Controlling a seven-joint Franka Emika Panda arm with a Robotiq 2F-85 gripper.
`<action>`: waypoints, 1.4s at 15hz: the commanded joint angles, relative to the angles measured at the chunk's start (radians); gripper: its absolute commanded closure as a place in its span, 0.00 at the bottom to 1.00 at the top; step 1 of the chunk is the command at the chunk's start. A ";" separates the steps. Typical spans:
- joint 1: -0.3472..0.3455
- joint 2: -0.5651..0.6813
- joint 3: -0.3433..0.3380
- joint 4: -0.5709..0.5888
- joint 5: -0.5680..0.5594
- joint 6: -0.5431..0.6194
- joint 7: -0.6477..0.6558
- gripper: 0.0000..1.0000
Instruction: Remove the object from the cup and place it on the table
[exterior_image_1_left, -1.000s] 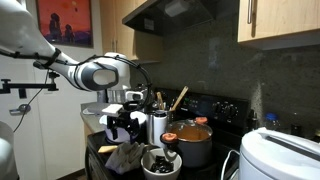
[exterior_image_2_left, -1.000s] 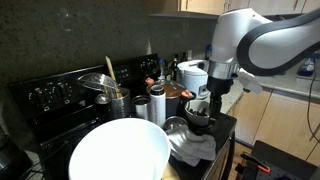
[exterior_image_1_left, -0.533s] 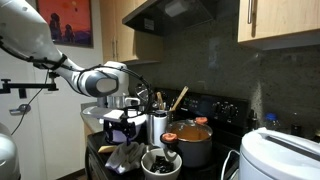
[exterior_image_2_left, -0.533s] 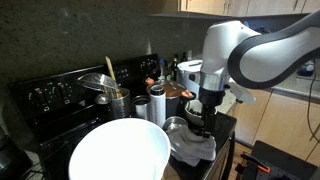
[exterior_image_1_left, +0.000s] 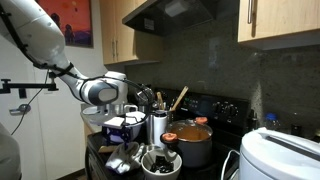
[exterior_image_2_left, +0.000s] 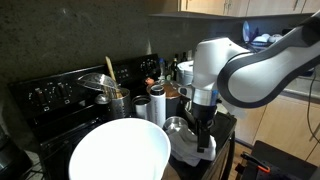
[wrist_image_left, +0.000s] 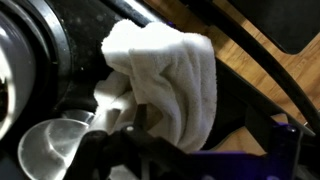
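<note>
- The white cloth (wrist_image_left: 175, 75) lies crumpled just below and ahead of the jaws. It is on the black stove (exterior_image_2_left: 50, 95) top, near its front edge. As far as the pictures show, no part of it sits in a cup.
- A small metal cup (wrist_image_left: 45, 145) stands just beside the jaws, at or near the cloth's edge; I cannot tell whether the two touch. From above its inside looks empty.
- If the cloth is the thing meant, the taking-out looks done, since the cloth already rests on the surface next to the cup. Yet what seems next is closing the open jaws on the cloth and lifting it.
- The wrist view shows the jaws as dark shapes along its lower edge, and the exterior views show them small. The jaws are open, not clenched on a fold.
- The wrist view best shows the cup's bare inside and the folds of the cloth. It leaves out the arm and most of the stove.
- Both exterior views show the arm (exterior_image_2_left: 215, 75) bent low, with the jaws right down at the cloth (exterior_image_2_left: 190, 150).
- An exterior view also shows a pot (exterior_image_1_left: 195, 152) with orange contents, well apart from the jaws.
</note>
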 joint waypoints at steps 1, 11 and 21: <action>-0.013 0.084 0.029 0.001 0.004 0.085 -0.018 0.00; -0.065 0.209 0.079 0.001 -0.063 0.229 0.025 0.78; -0.057 -0.185 0.009 0.038 0.026 -0.275 -0.099 0.97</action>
